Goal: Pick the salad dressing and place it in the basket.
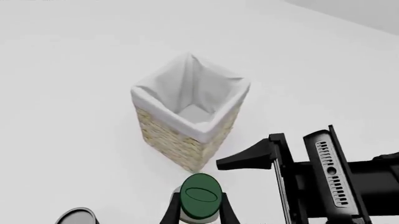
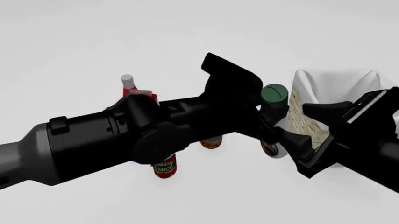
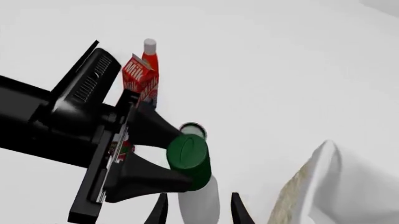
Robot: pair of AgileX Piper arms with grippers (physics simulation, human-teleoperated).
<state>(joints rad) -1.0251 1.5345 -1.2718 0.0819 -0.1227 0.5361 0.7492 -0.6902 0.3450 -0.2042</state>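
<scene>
The salad dressing [image 2: 274, 95], a white bottle with a dark green cap [image 1: 199, 200], hangs above the table just left of the basket [image 2: 339, 77]. My left gripper [image 2: 268, 122] is shut on its neck under the cap. From the right, my right gripper [image 3: 199, 212] stands open, its fingers [image 3: 240, 210] either side of the white body [image 3: 198, 198] with a small gap each side. In the left wrist view the wicker basket [image 1: 181, 137], lined with white cloth, lies ahead beyond the cap, and the right gripper's finger [image 1: 249, 158] reaches in beside it.
Behind the left arm stand a red bottle with a white cap [image 2: 128, 83], a red milk carton [image 3: 138, 74], a tomato sauce can [image 2: 164, 167] and a grey-topped can [image 2: 212, 142]. This round can [image 3: 192, 128] sits left of the held bottle.
</scene>
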